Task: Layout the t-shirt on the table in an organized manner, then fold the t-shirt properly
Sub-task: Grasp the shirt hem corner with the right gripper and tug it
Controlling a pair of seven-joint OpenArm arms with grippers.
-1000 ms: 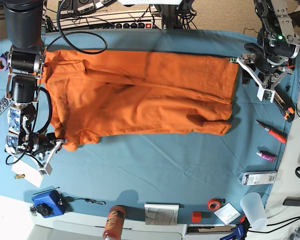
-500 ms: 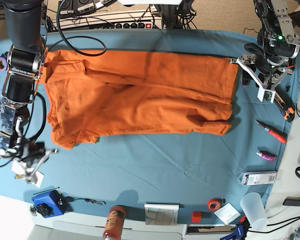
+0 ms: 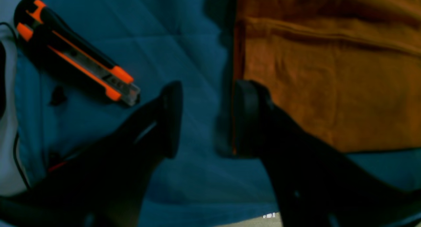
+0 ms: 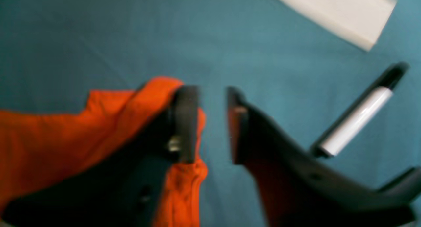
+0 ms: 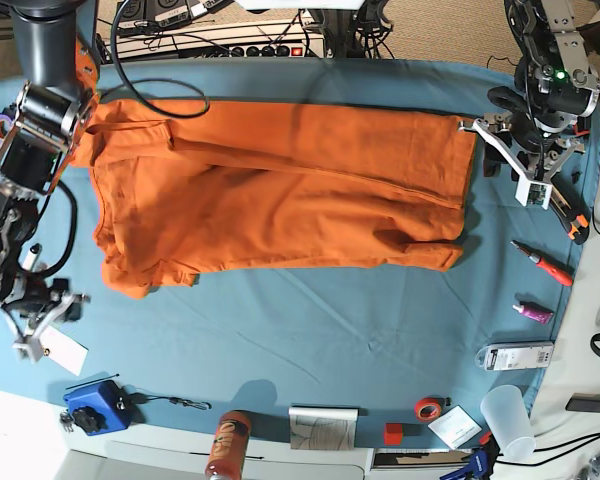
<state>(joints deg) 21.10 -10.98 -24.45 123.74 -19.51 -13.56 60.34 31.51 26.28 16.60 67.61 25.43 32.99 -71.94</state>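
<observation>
The orange t-shirt (image 5: 280,190) lies spread lengthwise across the teal table (image 5: 310,330), folded over on itself with wrinkles. My right gripper (image 5: 48,322) is open and empty at the table's left edge, left of the shirt's lower left corner. In the right wrist view the gripper (image 4: 212,125) has teal cloth between its fingers and the shirt corner (image 4: 98,131) behind one finger. My left gripper (image 5: 508,160) is open and empty just off the shirt's right edge. In the left wrist view the gripper (image 3: 209,118) hangs beside the shirt hem (image 3: 329,82).
An orange and black box cutter (image 3: 75,69) lies next to the left gripper. A white card (image 5: 60,350) and a marker (image 4: 358,118) lie near the right gripper. A blue box (image 5: 95,405), a bottle (image 5: 228,445), a tape roll (image 5: 428,407) and a cup (image 5: 508,418) line the front edge.
My right gripper has let go of the shirt's lower left corner and moved left and up, away from it. The corner now lies on the table. The left arm has barely moved.
</observation>
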